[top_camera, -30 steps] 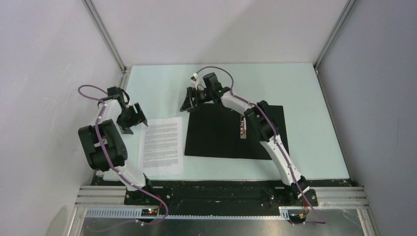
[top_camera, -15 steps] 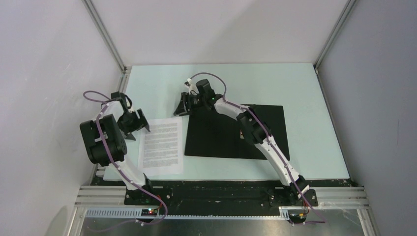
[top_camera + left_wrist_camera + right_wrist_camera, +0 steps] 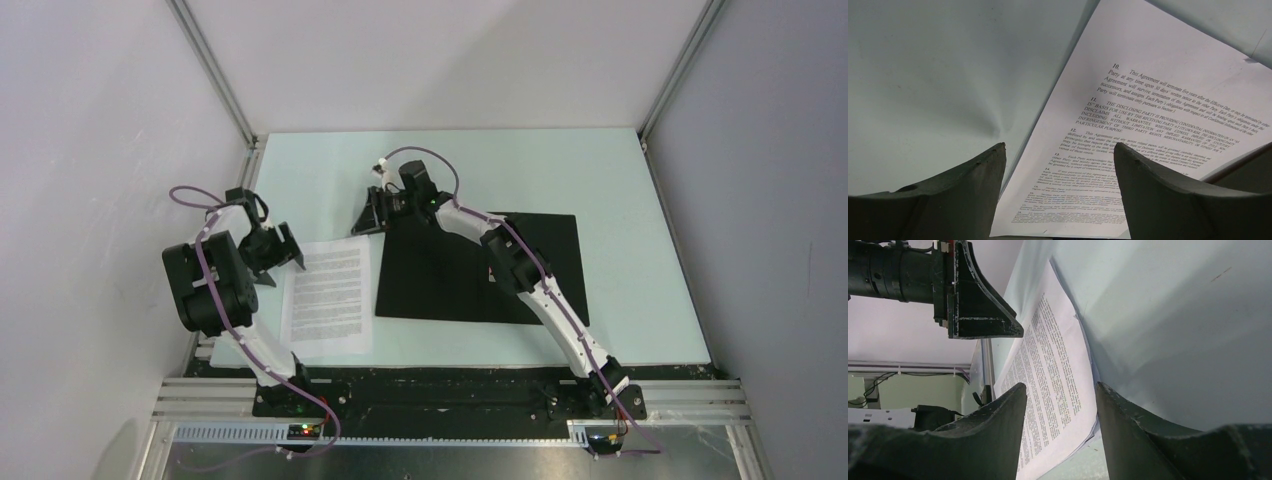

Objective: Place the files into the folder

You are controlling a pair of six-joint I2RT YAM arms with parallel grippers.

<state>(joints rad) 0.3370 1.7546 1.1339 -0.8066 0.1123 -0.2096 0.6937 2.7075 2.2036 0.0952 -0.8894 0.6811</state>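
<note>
**Operator:** Where are my papers?

**Spotter:** Your papers [image 3: 328, 295] lie flat on the table [image 3: 620, 200], print side up, in a loose stack. They are just left of the folder [image 3: 440, 280], with a thin strip of table between the two. None of the sheets is in the folder.

**Operator:** And the folder itself?

**Spotter:** It lies open in the middle of the table with its black inside facing up. Your right arm crosses over it, so from above I cannot make out the spine.

**Operator:** What is my left gripper doing?

**Spotter:** Your left gripper [image 3: 277, 260] hangs at the far left corner of the papers, fingers wide apart and holding nothing. On its wrist camera, one finger [image 3: 948, 200] is over bare table and the other is over the printed sheet. The edge of the stack runs between them. I cannot tell whether the tips touch the paper.

**Operator:** And the right one?

**Spotter:** Your right gripper [image 3: 365, 222] sits low by the folder's far left corner, off the black and aimed toward the papers. Its fingers are spread and empty. Between them, its wrist camera shows the stack and your left gripper beyond it.
</note>
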